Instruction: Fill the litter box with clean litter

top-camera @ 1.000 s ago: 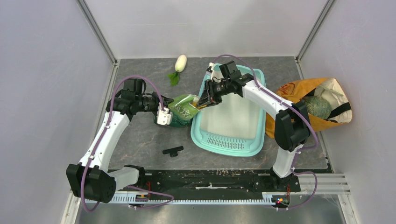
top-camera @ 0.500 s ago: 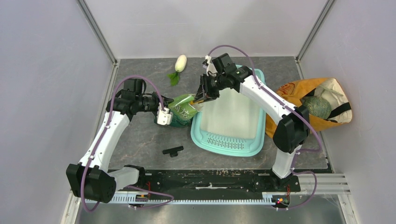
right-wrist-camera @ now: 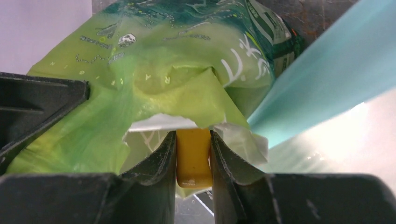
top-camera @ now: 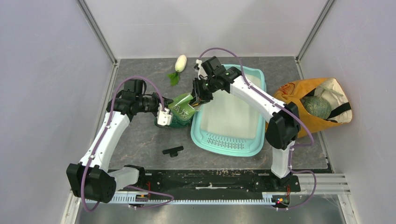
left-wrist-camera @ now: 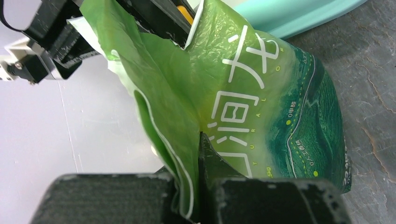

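The teal litter box [top-camera: 252,142] lies mid-table, its white basin bare, slotted grille at the near end. No litter shows. A green printed pouch [top-camera: 181,112] stands at the box's left rim. My left gripper [top-camera: 163,115] is shut on the pouch's edge [left-wrist-camera: 187,186]. My right gripper [top-camera: 200,97] is shut on the orange scoop's handle [right-wrist-camera: 192,158], with the scoop's head hidden inside the pouch's open mouth [right-wrist-camera: 163,122]. The box's teal rim [right-wrist-camera: 322,79] shows at the right in the right wrist view.
An orange cloth bag [top-camera: 299,95] with a green ball and white cloth sits right of the box. A white radish toy [top-camera: 180,63] lies at the back. A small black part [top-camera: 173,150] lies near the front left. Grey walls enclose the table.
My right gripper has moved only slightly left, still at the pouch's mouth with the scoop. The left arm and pouch have stayed put.
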Motion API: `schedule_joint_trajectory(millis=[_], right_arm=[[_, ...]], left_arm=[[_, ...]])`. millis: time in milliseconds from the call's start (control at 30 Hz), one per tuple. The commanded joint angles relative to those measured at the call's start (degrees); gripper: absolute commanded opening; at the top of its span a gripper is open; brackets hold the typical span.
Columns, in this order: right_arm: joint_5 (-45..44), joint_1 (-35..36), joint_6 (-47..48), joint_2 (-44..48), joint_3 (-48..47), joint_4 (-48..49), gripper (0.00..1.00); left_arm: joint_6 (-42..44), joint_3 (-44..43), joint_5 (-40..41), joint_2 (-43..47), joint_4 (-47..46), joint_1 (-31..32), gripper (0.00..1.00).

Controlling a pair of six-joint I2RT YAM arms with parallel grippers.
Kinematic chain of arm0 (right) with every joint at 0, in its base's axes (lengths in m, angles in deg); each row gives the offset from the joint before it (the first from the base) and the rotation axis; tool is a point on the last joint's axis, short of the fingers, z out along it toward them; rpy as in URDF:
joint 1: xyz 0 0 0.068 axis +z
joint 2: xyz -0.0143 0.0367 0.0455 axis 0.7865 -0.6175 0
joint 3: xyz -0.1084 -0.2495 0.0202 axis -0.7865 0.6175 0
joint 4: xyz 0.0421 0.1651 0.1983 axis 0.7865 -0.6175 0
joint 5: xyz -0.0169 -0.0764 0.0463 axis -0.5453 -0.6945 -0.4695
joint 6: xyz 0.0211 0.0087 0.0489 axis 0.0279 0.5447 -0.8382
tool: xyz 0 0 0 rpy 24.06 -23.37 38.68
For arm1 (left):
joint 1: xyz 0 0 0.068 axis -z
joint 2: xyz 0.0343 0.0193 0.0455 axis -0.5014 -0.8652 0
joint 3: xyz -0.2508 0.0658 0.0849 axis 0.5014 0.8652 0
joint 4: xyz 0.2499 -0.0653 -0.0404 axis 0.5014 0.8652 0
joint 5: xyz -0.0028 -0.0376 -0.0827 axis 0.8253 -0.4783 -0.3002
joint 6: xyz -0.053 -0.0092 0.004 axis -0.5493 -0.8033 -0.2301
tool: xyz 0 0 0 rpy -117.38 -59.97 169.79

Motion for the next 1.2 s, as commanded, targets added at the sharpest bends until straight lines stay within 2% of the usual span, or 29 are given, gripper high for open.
schedule_joint_trajectory(millis=[0,133,300,500,700,933,1167], right_arm=[[-3.5,1.2,0.0,-4.8,-0.8,0.9,0.0],[4.9,1.2,-1.0,-7.5,1.8,6.0,0.0],[15.9,1.2,-3.8,-4.9,10.5,23.4,0.0],[23.9,0.2,-11.0,-0.2,18.0,41.4,0.0],[27.2,-1.9,-17.0,4.4,23.4,53.7,0.0],[29.0,-5.3,-24.5,9.3,29.2,63.0,0.0],[29.5,-9.2,-27.7,14.5,35.6,65.3,0.0]], left_arm=[[3.1,-1.1,-6.5,1.7,-6.1,1.1,0.02],[3.3,-0.8,-6.2,1.3,-6.1,1.2,0.02],[3.1,-0.8,-5.8,0.8,-6.6,1.2,0.02],[1.8,-0.1,-6.0,0.6,-8.7,1.2,0.02],[-1.3,0.4,-6.1,0.5,-13.0,1.2,0.02],[-3.7,0.0,-6.7,0.0,-15.4,1.2,0.02],[-5.8,-0.2,-7.3,-0.9,-18.7,1.3,0.02]])
